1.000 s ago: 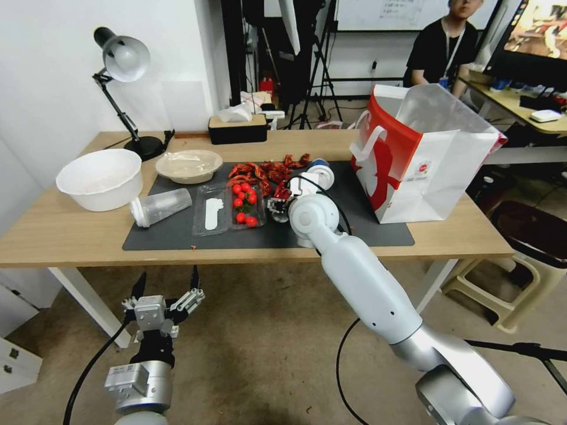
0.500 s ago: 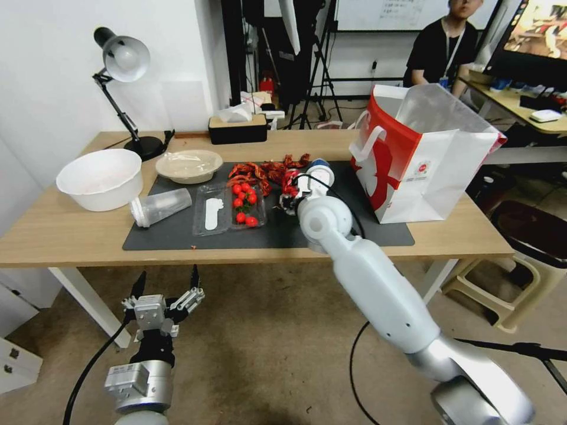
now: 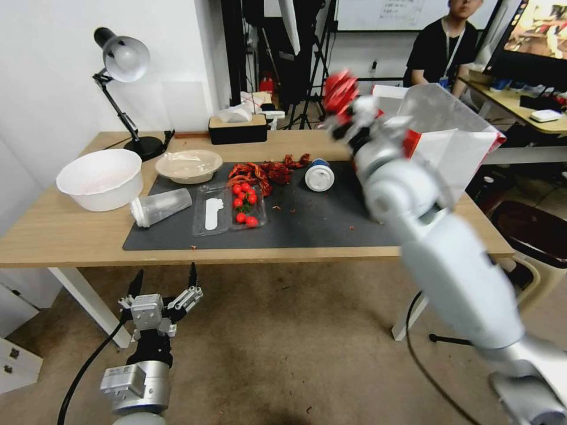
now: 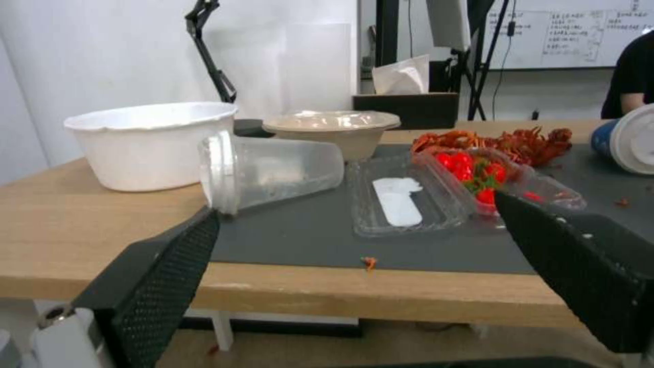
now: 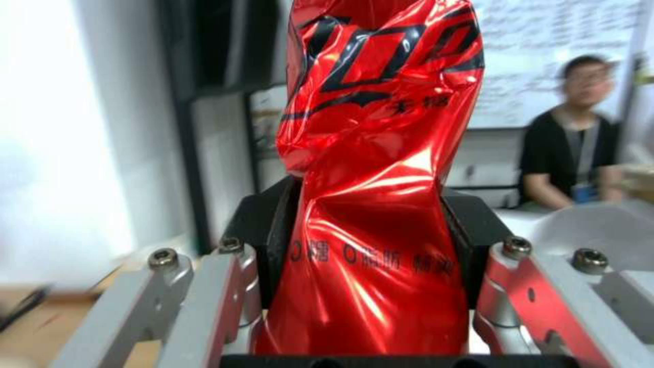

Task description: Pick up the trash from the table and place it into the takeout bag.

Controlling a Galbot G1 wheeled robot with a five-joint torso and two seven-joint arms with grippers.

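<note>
The left gripper (image 3: 163, 283) is held in front of the table's (image 3: 71, 236) front edge, jaws spread open. The right gripper (image 3: 344, 112) is holding the crushed can (image 3: 338, 90) clamped in its jaws, raised beside the bag (image 3: 455, 153) at the table's right end.

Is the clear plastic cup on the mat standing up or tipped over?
Tipped over. The clear plastic cup lies on its side at the dark mat's edge, beside the white bowl.
</note>
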